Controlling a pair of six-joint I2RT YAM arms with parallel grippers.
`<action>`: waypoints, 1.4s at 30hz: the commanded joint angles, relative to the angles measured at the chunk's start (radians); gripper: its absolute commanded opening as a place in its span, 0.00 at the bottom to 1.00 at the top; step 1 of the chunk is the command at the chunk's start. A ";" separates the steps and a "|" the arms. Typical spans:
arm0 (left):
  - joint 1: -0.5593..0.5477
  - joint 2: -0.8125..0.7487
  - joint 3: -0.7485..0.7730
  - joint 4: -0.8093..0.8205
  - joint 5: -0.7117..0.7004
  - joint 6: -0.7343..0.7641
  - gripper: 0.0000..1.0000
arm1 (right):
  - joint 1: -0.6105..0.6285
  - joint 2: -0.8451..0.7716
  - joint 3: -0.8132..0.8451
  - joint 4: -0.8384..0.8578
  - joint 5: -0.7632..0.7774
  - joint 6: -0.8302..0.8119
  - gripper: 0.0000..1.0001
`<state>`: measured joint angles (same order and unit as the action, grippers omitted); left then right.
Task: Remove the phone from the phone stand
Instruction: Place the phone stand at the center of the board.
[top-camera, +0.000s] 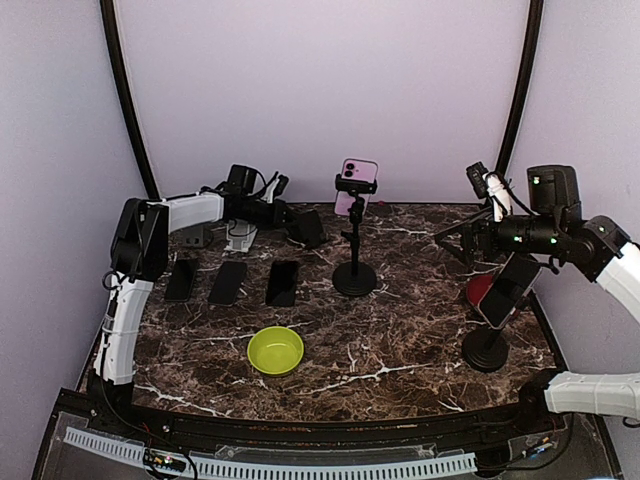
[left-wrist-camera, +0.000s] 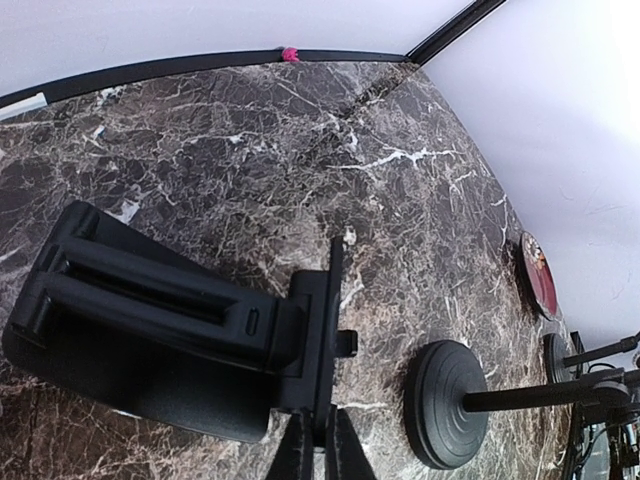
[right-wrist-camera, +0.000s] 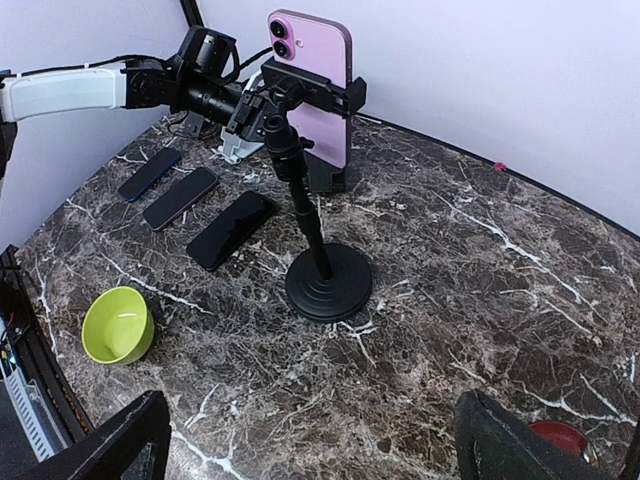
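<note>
From above, the marble table (top-camera: 400, 330) is seen hemmed in by pale walls at the back and on both sides, with a black pole rising at each rear corner. The left arm (top-camera: 190, 212) is stretched along the back edge to an empty black folding stand near the rear wall. Just right of it, a pink phone (top-camera: 360, 178) is clamped high on a tall stand (top-camera: 354, 278). Three more phones (top-camera: 227, 283) are laid flat in a row on the left, and a green bowl (top-camera: 276, 350) is set nearer the front. Bare marble is left between the bowl and the right-hand side. There another phone (top-camera: 505, 290) is held tilted on a second stand (top-camera: 486, 352), beside a red plate (top-camera: 476, 288) and near the right arm (top-camera: 560, 235).

In the left wrist view, the left gripper (left-wrist-camera: 320, 455) is seen clenched on the near edge of the black folding stand. The stand's thin plate is presented edge-on and upright, with no phone on it. Open marble runs beyond it to the black strip along the table's back edge, where a small pink marker (left-wrist-camera: 290, 53) is fixed.

In the right wrist view, the right gripper (right-wrist-camera: 315, 445) is spread wide with nothing between its fingers, and is held well back from the tall stand. Any lettering on the phones is too small to be read.
</note>
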<state>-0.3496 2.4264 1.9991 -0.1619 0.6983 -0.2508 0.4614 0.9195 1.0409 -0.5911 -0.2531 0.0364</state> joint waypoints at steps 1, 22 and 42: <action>0.011 0.017 0.071 -0.029 0.021 0.011 0.00 | -0.008 0.001 -0.008 0.036 0.009 -0.010 0.99; 0.039 0.059 0.199 -0.131 -0.039 0.005 0.40 | -0.007 0.003 -0.007 0.037 0.003 -0.010 0.99; -0.113 -0.200 0.014 -0.201 -0.430 0.191 0.38 | -0.009 -0.018 -0.004 0.044 -0.011 0.002 0.99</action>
<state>-0.4149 2.2807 2.0449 -0.3138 0.3695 -0.1326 0.4614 0.9161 1.0393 -0.5838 -0.2516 0.0349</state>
